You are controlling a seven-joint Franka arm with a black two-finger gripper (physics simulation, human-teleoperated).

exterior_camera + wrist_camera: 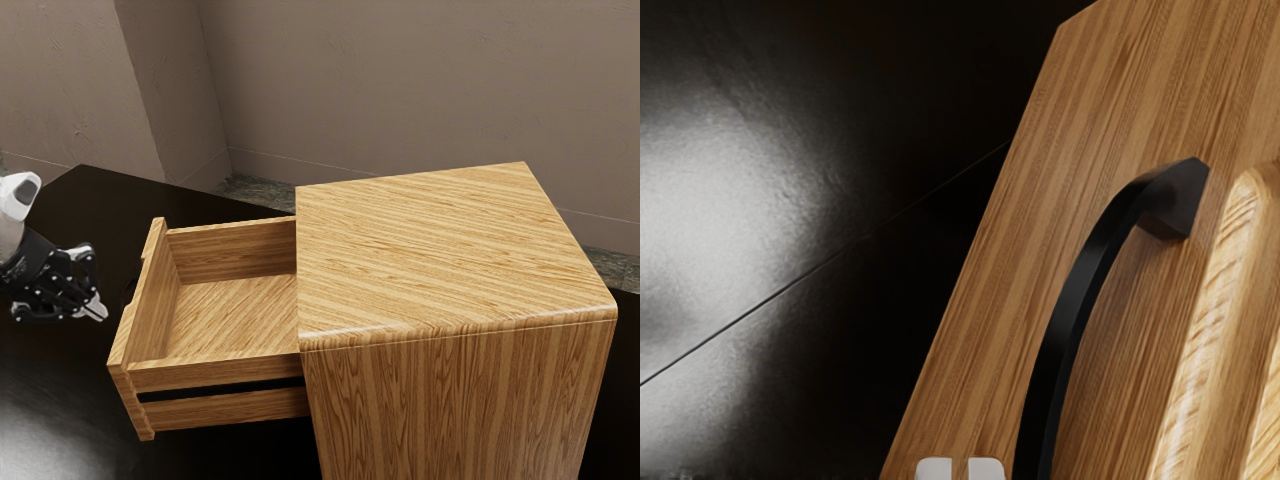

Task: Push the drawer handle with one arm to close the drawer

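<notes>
My gripper (95,308) is at the exterior view's left, outside the drawer front, its fingertips together with nothing between them. The wooden drawer (233,376) stands pulled out from its cabinet (450,250), its inside bare. A bit of the black handle (130,289) shows behind the drawer front's upper edge. In the wrist view the curved black handle (1070,310) stands off the striped wooden front (990,290). The pale tips of my gripper (961,469) appear beside the handle's near part; whether they touch it, I cannot tell.
A glossy black table (70,400) lies under the cabinet and drawer, and its dark surface (760,230) runs beside the drawer front in the wrist view. Brown walls (400,80) stand behind. The cabinet is at the exterior view's right.
</notes>
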